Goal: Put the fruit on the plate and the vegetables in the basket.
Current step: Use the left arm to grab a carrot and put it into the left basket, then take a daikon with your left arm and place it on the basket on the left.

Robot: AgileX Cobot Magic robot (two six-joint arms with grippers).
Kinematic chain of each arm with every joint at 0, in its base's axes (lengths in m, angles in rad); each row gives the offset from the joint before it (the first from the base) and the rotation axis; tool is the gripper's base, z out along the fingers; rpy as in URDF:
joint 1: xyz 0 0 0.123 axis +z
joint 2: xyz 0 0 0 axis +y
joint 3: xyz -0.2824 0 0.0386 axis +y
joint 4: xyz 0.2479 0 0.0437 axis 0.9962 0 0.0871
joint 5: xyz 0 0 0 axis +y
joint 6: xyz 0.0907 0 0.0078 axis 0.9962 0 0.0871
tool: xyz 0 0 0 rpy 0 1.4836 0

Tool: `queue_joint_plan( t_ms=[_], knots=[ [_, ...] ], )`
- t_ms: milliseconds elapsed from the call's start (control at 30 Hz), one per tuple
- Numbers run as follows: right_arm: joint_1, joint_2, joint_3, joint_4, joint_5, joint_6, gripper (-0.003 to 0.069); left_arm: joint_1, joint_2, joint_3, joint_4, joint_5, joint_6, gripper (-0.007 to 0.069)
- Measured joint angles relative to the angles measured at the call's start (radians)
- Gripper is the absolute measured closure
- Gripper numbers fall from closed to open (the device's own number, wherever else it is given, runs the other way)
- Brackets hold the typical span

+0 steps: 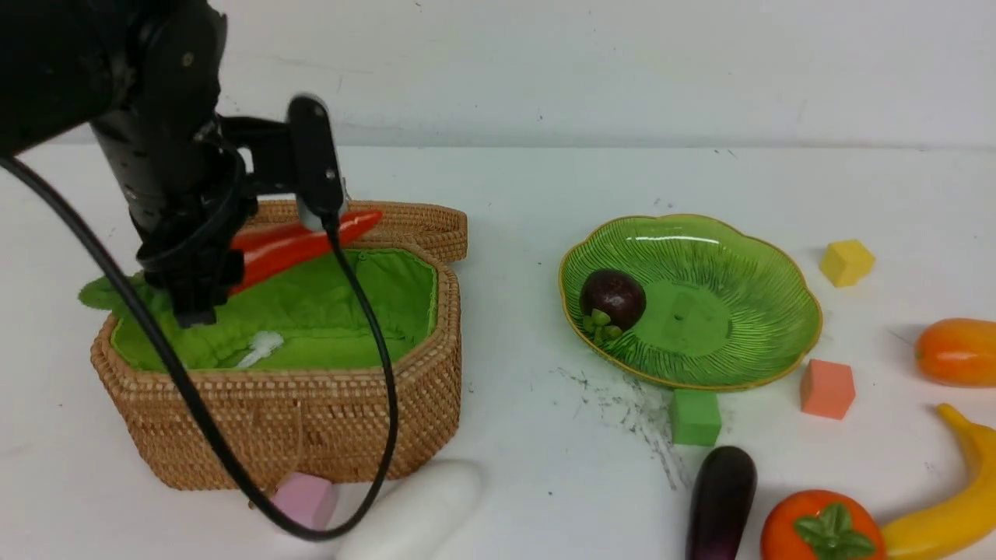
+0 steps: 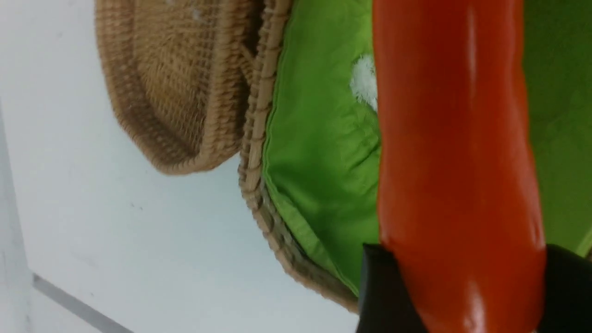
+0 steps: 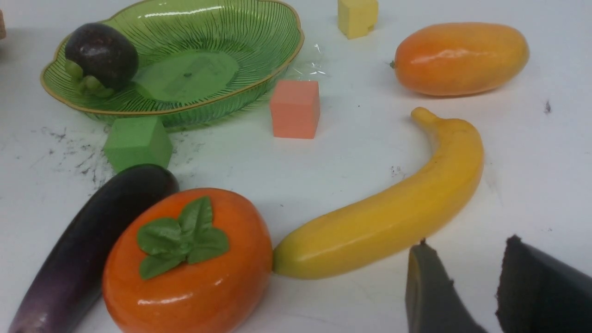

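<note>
My left gripper [image 1: 204,299] hangs over the open basket [image 1: 311,404] and is shut on the long red chili [image 1: 296,245], whose thick end sits between the black fingers [image 2: 384,291]. On the green plate [image 1: 747,272] lies the mangosteen [image 1: 612,299]. The mango [image 1: 959,351], banana [image 1: 949,505], eggplant [image 1: 722,502] and the orange tomato-like piece [image 1: 821,529] lie on the table to the right. The white radish [image 1: 416,513] lies in front of the basket. My right gripper [image 3: 468,249] is open and empty, just short of the banana [image 3: 393,217]; the front view does not show it.
Foam cubes lie around: yellow [image 1: 846,262] to the right of the plate, salmon [image 1: 826,388] and green [image 1: 695,417] in front of it, pink [image 1: 307,498] at the basket's foot. The wicker lid [image 1: 420,222] rests behind the basket. A black cable [image 1: 373,327] hangs across the basket.
</note>
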Motion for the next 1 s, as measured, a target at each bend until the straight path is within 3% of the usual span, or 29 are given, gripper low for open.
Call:
queue_joint_plan(
  t_ms=[433, 533, 767, 900, 1000],
  knots=[
    [0.0, 0.0, 0.0, 0.0, 0.0, 0.0, 0.0414, 0.0, 0.013, 0.0, 0.004, -0.031, -0.049, 0.0242],
    [0.0, 0.0, 0.0, 0.0, 0.0, 0.0, 0.0414, 0.0, 0.013, 0.0, 0.005, -0.031, -0.089, 0.0186],
    [0.0, 0.0, 0.0, 0.0, 0.0, 0.0, 0.0414, 0.0, 0.0, 0.0, 0.005, -0.032, -0.141, -0.0029],
    [0.0, 0.0, 0.0, 0.0, 0.0, 0.0, 0.0414, 0.0, -0.05, 0.0, -0.016, -0.019, -0.151, -0.0041],
    [0.0, 0.0, 0.0, 0.0, 0.0, 0.0, 0.0414, 0.0, -0.123, 0.0, -0.115, -0.009, -0.151, -0.0013]
  ],
)
